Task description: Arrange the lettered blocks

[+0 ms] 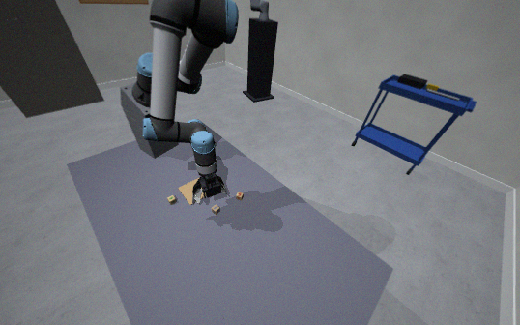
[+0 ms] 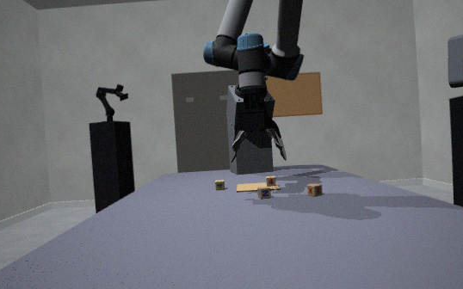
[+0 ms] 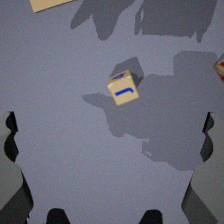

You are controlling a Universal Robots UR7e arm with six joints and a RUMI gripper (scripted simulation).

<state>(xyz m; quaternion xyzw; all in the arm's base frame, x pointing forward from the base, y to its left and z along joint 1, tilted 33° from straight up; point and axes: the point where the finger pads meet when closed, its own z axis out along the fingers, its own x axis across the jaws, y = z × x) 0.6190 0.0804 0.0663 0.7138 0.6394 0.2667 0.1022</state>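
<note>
While the gripper [image 2: 259, 146] hangs wide open and holding nothing, the blue-lettered block [image 3: 123, 87] sits off the mat [image 2: 252, 187] on its near side, slightly forward of the jaws.

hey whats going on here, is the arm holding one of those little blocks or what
No, it holds nothing. The gripper hangs open above the grey table, over the block with blue marks. Four small blocks sit around a tan mat: one with a red mark seems to rest on the mat's edge, the blue-marked one just in front, a green-marked one and another red-marked one off to either side. No row is formed yet.
</note>
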